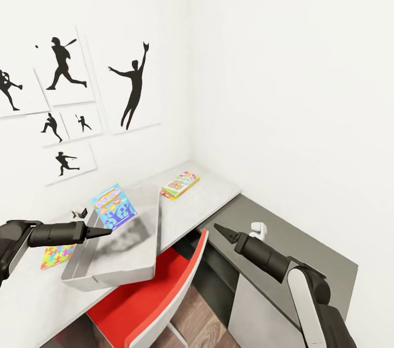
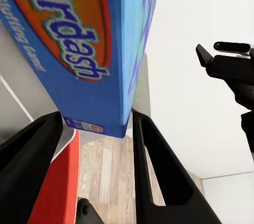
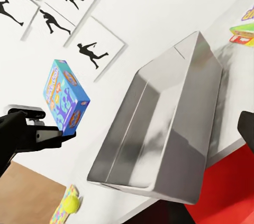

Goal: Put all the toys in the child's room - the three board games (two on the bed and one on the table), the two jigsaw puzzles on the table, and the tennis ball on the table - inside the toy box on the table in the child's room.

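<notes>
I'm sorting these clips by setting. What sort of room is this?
Most likely a child's bedroom or playroom corner: baseball-player silhouette prints hang on the white wall, colourful game boxes and a jigsaw puzzle lie on a long pale desk, and a red chair is tucked under it.

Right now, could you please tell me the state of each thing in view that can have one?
Left gripper: shut on the blue box's lower edge.
Blue box: upright, held above the toy box.
Toy box: open, nothing visible inside, on the table.
Right gripper: holds nothing; cannot tell whether open.
Yellow board game: flat on the table.
Jigsaw puzzle: flat on the table.
Tennis ball: resting on the puzzle.
</notes>
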{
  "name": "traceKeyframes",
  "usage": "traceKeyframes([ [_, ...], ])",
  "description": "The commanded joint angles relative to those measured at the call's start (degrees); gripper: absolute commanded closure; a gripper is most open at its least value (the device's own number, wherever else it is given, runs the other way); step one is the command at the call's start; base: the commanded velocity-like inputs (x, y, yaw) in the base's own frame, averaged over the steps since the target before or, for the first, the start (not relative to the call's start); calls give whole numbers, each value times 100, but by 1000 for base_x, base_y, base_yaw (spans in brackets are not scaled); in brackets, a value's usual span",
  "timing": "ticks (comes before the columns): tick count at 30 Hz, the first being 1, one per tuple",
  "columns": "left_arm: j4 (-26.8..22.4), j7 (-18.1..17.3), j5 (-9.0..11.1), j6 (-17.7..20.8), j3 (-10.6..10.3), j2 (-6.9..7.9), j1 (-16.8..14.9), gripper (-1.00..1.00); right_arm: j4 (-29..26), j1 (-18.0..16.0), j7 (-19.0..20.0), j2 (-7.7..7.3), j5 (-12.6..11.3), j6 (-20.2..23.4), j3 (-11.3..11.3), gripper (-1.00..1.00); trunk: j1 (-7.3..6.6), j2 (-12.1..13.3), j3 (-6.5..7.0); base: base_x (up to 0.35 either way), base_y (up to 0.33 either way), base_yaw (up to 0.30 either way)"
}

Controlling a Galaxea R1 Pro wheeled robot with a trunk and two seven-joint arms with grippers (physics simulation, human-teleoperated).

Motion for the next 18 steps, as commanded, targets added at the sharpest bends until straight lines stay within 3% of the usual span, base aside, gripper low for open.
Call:
traceKeyframes([
  [1,0,-21,3,60,-6,2,-5,100,-4,-6,18,9,-8,37,-12,-100,4,-13,-13,1,0,15],
  [5,0,-21,3,60,-11,2,-5,100,-6,-6,18,13,-9,37,-10,-100,4,-13,-10,5,11,116],
  [14,0,-21,3,60,-10,2,-5,100,-6,-7,17,-2,-13,45,-19,-100,4,-13,8,87,81,255],
  [18,0,-21,3,57,-12,2,-5,100,-6,-9,19,-4,-13,41,-19,-100,4,-13,9,134,5,79],
])
